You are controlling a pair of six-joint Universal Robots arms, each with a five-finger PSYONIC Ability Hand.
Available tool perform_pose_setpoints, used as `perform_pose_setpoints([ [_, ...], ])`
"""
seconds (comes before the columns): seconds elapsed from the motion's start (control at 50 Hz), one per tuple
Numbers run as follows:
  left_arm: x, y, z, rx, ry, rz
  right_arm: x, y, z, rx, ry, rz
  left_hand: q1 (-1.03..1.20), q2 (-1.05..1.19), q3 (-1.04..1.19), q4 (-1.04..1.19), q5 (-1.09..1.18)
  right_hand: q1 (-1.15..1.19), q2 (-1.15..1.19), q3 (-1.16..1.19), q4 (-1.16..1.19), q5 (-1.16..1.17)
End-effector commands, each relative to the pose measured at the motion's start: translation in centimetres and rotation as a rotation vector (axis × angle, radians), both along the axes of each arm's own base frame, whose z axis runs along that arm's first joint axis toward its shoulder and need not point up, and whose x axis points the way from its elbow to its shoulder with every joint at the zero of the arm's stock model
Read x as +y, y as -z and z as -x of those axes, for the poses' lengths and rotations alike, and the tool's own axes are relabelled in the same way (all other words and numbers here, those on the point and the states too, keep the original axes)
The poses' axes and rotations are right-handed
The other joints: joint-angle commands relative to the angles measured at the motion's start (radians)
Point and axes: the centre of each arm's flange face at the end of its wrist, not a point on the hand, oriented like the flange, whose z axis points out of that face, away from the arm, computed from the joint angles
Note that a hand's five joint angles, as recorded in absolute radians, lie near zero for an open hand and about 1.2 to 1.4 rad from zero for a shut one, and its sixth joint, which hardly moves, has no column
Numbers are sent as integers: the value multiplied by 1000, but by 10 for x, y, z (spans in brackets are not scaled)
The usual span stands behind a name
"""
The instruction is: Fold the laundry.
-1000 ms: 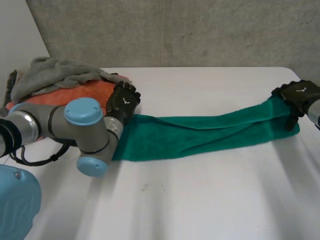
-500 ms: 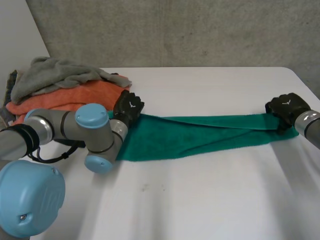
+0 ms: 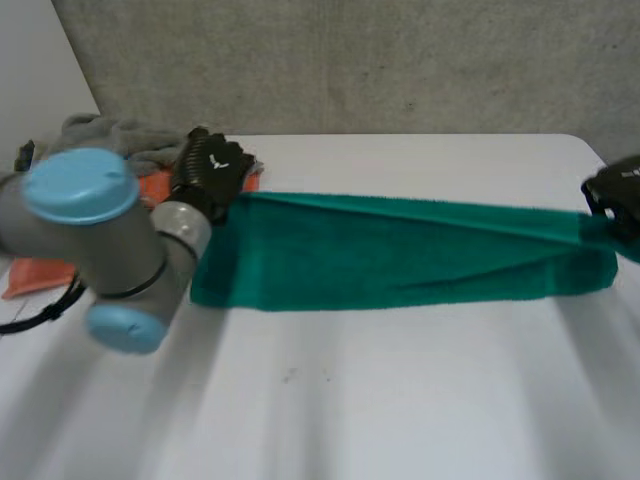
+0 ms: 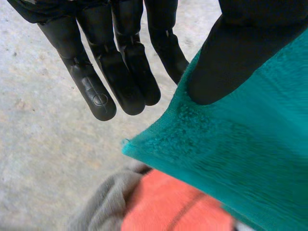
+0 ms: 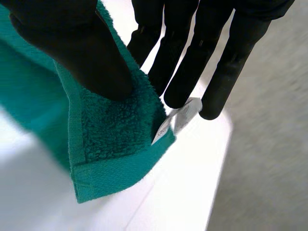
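A green towel (image 3: 400,255) stretches across the middle of the white surface (image 3: 350,400), running from about 9 o'clock to 3 o'clock. Its far edge is pulled in a straight line between the two hands.

The left hand (image 3: 212,172), at 10 o'clock, holds the towel's far corner at that end. In the left wrist view its thumb (image 4: 240,57) presses on the cloth just inside the corner, with the straight fingers (image 4: 120,72) behind it.

The right hand (image 3: 615,190), at 3 o'clock, pinches the opposite far corner. In the right wrist view the thumb (image 5: 82,53) is clamped on the hemmed corner against the fingers (image 5: 185,72), and a small white label (image 5: 180,118) sticks out beside the fingertips.

At 10 o'clock, behind the left arm (image 3: 100,230), a grey cloth (image 3: 120,135) lies heaped on an orange cloth (image 3: 30,275).
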Motion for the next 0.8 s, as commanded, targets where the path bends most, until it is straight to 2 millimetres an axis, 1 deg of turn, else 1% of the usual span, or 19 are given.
perform_pose_setpoints([
  [0.02,68,11,-35,-118,0,-205,47,23,7,112,-52,-357,256,201,203,197,243,287,220,205,197,238],
  [0.12,84,43,-43,-213,5,-346,53,37,6,161,-91,-393,256,201,203,197,243,287,220,205,197,238],
  [0.16,68,53,-36,-213,0,-333,41,43,7,160,-70,-335,256,201,203,197,243,287,220,205,197,238],
  [0.22,32,46,-22,-161,-23,-218,15,46,8,136,-15,-217,256,201,203,197,243,287,220,205,197,238],
  [0.26,0,29,-10,-101,-55,-88,-5,29,-3,72,7,-66,256,201,203,197,243,287,220,205,197,238],
  [0.28,-21,7,-2,-48,-77,23,-13,19,-10,44,10,8,256,201,203,197,243,287,220,205,197,238],
  [0.32,-40,-22,6,11,-93,153,-25,-1,-19,-6,12,126,256,201,203,197,243,287,220,205,197,238],
  [0.34,-49,-41,11,46,-95,232,-32,-14,-24,-38,10,200,256,201,203,197,243,287,220,205,197,238],
  [0.36,-61,-76,17,116,-103,379,-42,-38,-30,-96,8,336,256,201,203,197,243,287,220,205,197,238],
  [0.42,-72,-128,20,231,-124,599,-54,-73,-32,-191,12,534,256,201,203,197,243,287,220,205,197,238],
  [0.44,-73,-158,20,298,-132,724,-56,-99,-29,-246,27,670,256,201,203,197,243,287,220,205,197,238],
  [0.5,-71,-177,18,339,-135,796,-53,-129,-27,-295,35,814,256,201,203,197,243,287,220,205,197,238],
  [0.58,-68,-149,22,283,-120,684,-50,-119,-30,-266,20,721,256,201,203,197,243,287,220,205,197,238],
  [0.6,-66,-127,22,242,-117,613,-46,-107,-33,-244,-9,632,256,201,203,197,243,287,220,205,197,238],
  [0.66,-51,-91,11,175,-114,485,-38,-68,-37,-190,-57,410,256,201,203,197,243,287,220,205,197,238],
  [0.72,-40,-65,4,134,-113,405,-30,-46,-38,-159,-61,276,256,201,203,197,243,287,220,205,197,238],
  [0.74,-32,-41,2,101,-107,338,-25,-32,-36,-139,-57,191,256,201,203,197,243,287,220,205,197,238],
  [0.78,-25,-23,-1,75,-104,282,-19,-16,-35,-121,-55,104,256,201,203,197,243,287,220,205,197,238],
  [0.8,-21,-13,-3,62,-101,251,-14,4,-34,-99,-56,3,256,201,203,197,243,287,220,205,197,238],
])
